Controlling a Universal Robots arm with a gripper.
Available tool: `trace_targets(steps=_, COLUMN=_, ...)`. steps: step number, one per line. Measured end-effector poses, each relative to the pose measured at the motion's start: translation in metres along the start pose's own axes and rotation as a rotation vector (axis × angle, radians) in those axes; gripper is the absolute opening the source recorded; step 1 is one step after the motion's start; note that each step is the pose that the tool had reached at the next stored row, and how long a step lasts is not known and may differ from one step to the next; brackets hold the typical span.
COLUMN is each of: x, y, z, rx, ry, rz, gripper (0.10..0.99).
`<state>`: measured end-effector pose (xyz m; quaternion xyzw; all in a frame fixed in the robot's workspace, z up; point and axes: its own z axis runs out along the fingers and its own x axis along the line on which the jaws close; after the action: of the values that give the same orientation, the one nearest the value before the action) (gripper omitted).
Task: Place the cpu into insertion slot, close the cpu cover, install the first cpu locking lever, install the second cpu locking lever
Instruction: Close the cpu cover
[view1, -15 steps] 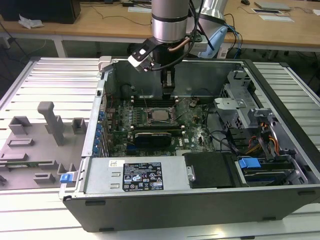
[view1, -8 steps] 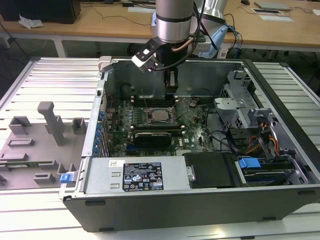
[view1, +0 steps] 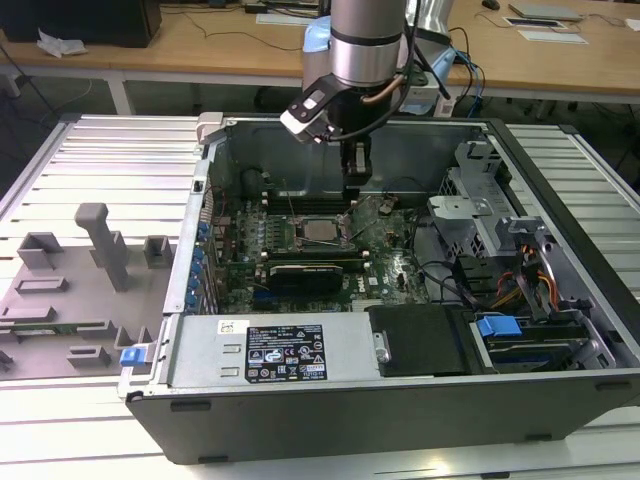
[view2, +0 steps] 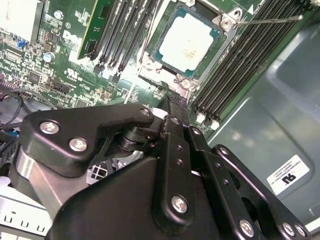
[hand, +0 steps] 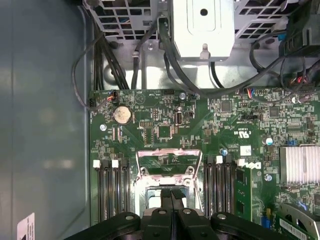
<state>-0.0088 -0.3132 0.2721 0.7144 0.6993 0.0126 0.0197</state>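
Note:
The cpu lies flat in the insertion slot, its pale metal top showing; in the exterior view the cpu sits mid-motherboard. The cpu cover stands raised off the socket, green board visible through its window. My gripper is shut with nothing between the fingers. It hangs just over the socket's edge on the cover's side, and in the exterior view the gripper is at the socket's far right corner. A thin wire locking lever juts out from one socket corner, unlatched.
The open computer case walls in the motherboard. Rows of memory slots flank the socket. A long black card lies in front of the socket, with a drive cage and cables on the exterior view's right. Grey fixtures stand outside, left.

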Motion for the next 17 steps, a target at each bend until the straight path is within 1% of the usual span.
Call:
trace_targets(steps=3, x=0.0001, y=0.0027, z=0.0001, rx=0.001, ry=0.0000, rz=0.000, gripper=0.106)
trace_targets(steps=8, x=0.0002, y=0.0094, z=0.0004, rx=0.002, ry=-0.0001, rz=0.000, gripper=0.106)
trace_targets(steps=9, x=0.0003, y=0.0123, z=0.0005, rx=0.003, ry=-0.0002, rz=0.000, gripper=0.106)
trace_targets(steps=11, x=0.0004, y=0.0204, z=0.0009, rx=0.005, ry=-0.0002, rz=0.000, gripper=0.106)
trace_targets(steps=15, x=0.0007, y=0.0327, z=0.0016, rx=0.007, ry=0.0001, rz=0.000, gripper=0.106)
trace_targets(steps=16, x=0.0008, y=0.0385, z=0.0018, rx=0.008, ry=0.0000, rz=-0.004, gripper=0.106)
trace_targets(steps=17, x=0.0008, y=0.0411, z=0.0020, rx=0.008, ry=0.0003, rz=-0.008, gripper=0.106)
